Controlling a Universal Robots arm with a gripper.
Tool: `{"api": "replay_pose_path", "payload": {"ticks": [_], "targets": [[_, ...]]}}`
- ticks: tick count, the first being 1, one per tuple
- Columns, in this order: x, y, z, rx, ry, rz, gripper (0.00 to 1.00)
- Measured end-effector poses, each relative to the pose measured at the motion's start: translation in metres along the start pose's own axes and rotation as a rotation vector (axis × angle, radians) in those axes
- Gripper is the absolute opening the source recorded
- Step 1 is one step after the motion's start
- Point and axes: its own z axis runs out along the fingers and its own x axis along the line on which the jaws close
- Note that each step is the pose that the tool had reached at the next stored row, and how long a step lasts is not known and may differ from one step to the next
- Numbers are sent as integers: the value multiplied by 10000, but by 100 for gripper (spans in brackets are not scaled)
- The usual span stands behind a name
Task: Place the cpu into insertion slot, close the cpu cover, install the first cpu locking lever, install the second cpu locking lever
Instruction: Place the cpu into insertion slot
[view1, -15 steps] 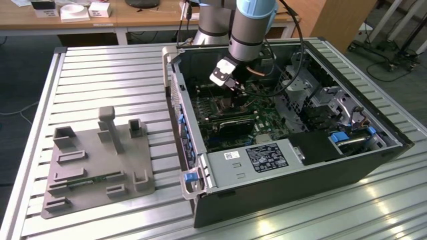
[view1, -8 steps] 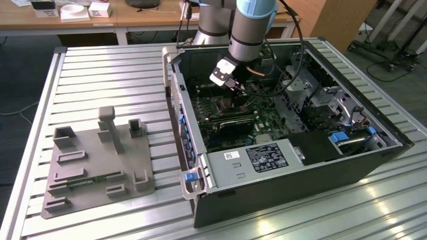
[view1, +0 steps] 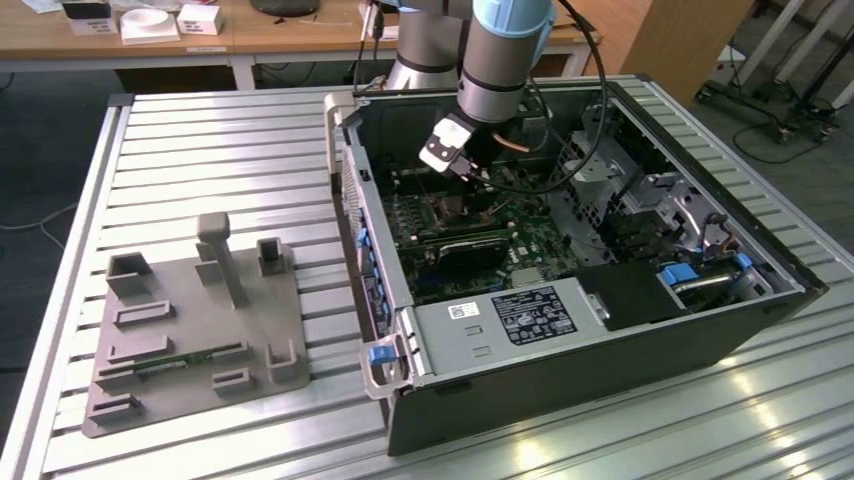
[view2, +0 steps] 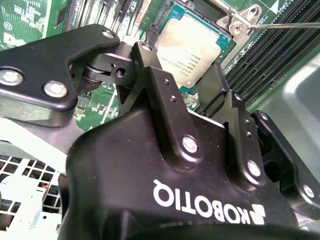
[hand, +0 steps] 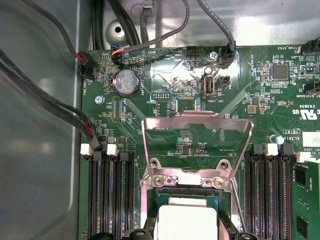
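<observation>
My gripper (view1: 470, 182) reaches down into the open computer case, low over the motherboard. In both wrist views the cpu (view2: 192, 47) (hand: 186, 222), with its silvery top and thin green edge, sits between the black fingers (view2: 150, 70), level with the insertion slot (hand: 186, 192). The gripper (view2: 182, 72) (hand: 190, 236) looks shut on the cpu's two sides. The cpu cover (hand: 195, 119), a silvery frame with a big window, stands swung up and open at the slot's hinge side. A thin metal locking lever (view2: 285, 24) sticks out free beside the slot.
Long black memory slots (hand: 107, 195) flank the socket on both sides. Cables (hand: 45, 95) run along the case wall. The case (view1: 574, 390) lies on a slatted metal table with a grey fixture plate (view1: 187, 340) at the exterior view's left.
</observation>
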Motion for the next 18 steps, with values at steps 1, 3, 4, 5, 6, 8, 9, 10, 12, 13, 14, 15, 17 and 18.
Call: {"api": "replay_pose_path", "payload": {"ticks": [1, 3, 4, 5, 6, 8, 9, 10, 12, 13, 14, 15, 17, 18], "targets": [[0, 2, 0, 0, 1, 0, 54], [0, 17, 0, -1, 0, 0, 54], [0, 29, 0, 3, 0, 1, 54], [0, 44, 0, -5, -2, 1, 54], [0, 48, 0, -3, 1, -2, 54], [0, 49, 1, -2, 2, 0, 54], [1, 49, 1, -1, 2, 1, 54], [1, 49, 0, -1, 1, 1, 54], [1, 50, 0, -1, 1, 0, 54], [1, 50, 0, -1, 0, 0, 54], [0, 50, 0, 0, 0, 0, 54], [1, 51, 0, -1, 1, 0, 54], [1, 51, 0, -1, 0, 0, 54], [1, 51, 0, -1, 0, 0, 54]]}}
